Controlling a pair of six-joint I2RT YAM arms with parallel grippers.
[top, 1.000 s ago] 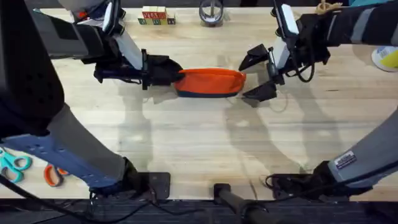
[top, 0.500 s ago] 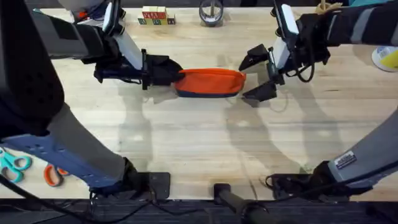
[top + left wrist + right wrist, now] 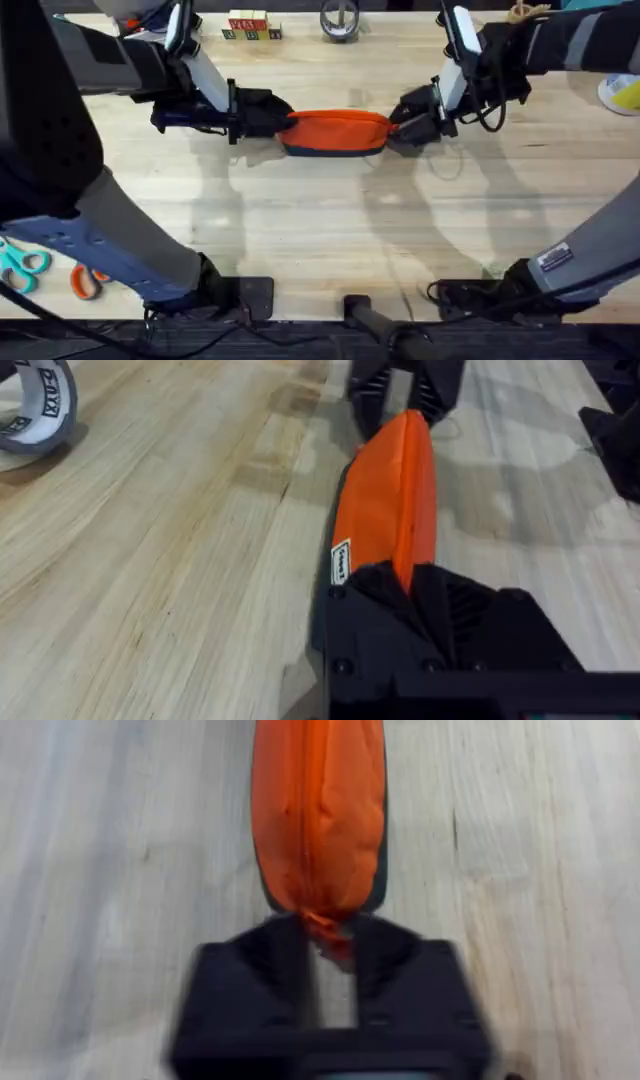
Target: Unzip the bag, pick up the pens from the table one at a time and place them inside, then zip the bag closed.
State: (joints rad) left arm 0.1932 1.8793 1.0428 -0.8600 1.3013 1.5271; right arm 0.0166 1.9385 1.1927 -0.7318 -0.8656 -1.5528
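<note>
The orange bag point(image 3: 335, 133) lies lengthwise across the far middle of the wooden table point(image 3: 320, 230), zipper seam up and closed. My left gripper point(image 3: 283, 122) is shut on its left end; in the left wrist view the black fingers point(image 3: 365, 595) clamp the fabric of the bag point(image 3: 395, 500), and the other arm's gripper point(image 3: 405, 395) sits at the far end. My right gripper point(image 3: 397, 128) is closing on the right end. In the right wrist view a small orange tip of the bag point(image 3: 320, 810) is between the right gripper's closing fingers. The pens are out of view.
A tape roll point(image 3: 340, 20) and lettered blocks point(image 3: 250, 26) stand at the table's far edge. Teal scissors point(image 3: 25, 262) and orange-handled scissors point(image 3: 85, 282) lie at the near left. A yellow-and-white object point(image 3: 622, 95) sits at the right edge.
My right gripper, open beside the bag's right end before, is closing onto that end. The left gripper and the bag have stayed put.
</note>
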